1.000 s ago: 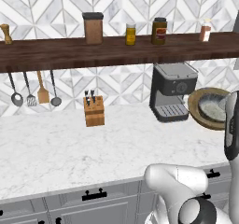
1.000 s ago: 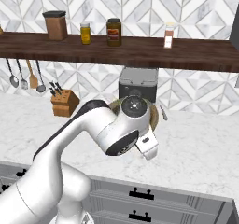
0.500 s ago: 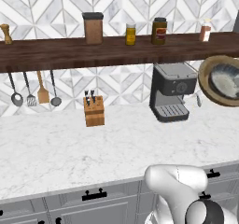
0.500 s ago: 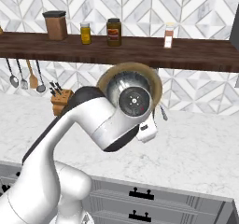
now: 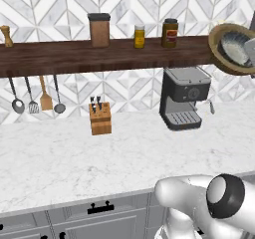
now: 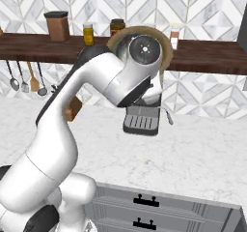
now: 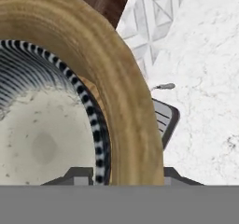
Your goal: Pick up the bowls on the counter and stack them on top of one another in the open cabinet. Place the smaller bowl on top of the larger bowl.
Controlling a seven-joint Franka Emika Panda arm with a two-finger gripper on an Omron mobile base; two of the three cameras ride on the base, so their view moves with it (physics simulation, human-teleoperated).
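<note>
The larger bowl, tan and wooden, hangs tilted on edge at shelf height, above and right of the coffee machine. In the hand view its thick rim curves right in front of the camera. Inside it I see a black-and-white striped band and a pale speckled middle; I cannot tell whether that is the smaller bowl nested in it. My gripper is shut on the wooden rim, with only its fingertips showing. From the right base view the rim peeks out behind my wrist.
The dark wooden shelf carries a canister and jars close to the bowl. Below stand the coffee machine and knife block on the marble counter. Utensils hang at the left.
The arm has lifted the wooden bowl from beside the coffee machine up to shelf height, and it now sits higher and farther right, tilted on edge.
</note>
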